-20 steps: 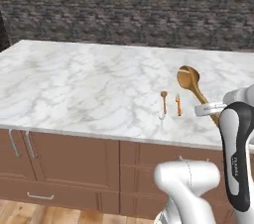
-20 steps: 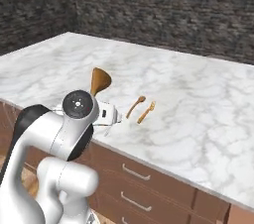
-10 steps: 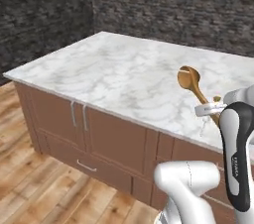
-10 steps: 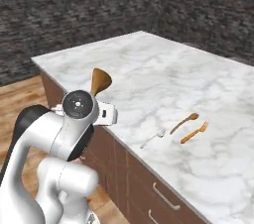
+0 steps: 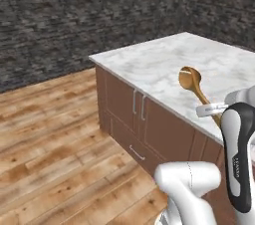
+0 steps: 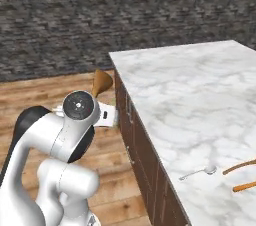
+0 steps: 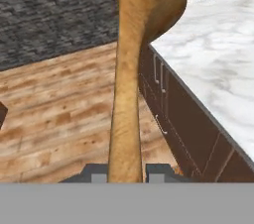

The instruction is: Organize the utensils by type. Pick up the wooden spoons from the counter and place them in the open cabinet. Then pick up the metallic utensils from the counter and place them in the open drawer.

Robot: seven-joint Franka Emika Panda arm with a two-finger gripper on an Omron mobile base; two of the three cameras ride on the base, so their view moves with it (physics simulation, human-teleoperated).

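Gripping the large wooden spoon point(image 7: 128, 94) by its handle, the tool point(image 7: 125, 171) stands narrowly parted.

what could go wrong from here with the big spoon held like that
1. The gripper holds the large golden-brown wooden spoon only at the end of its long handle, so the broad bowl sticks far out and might swing or slip as the base turns.
2. The bowl hangs near the edge of the white marble counter and could clip it.
3. The small silvery spoon lies close to the counter edge; a bump might knock it off.
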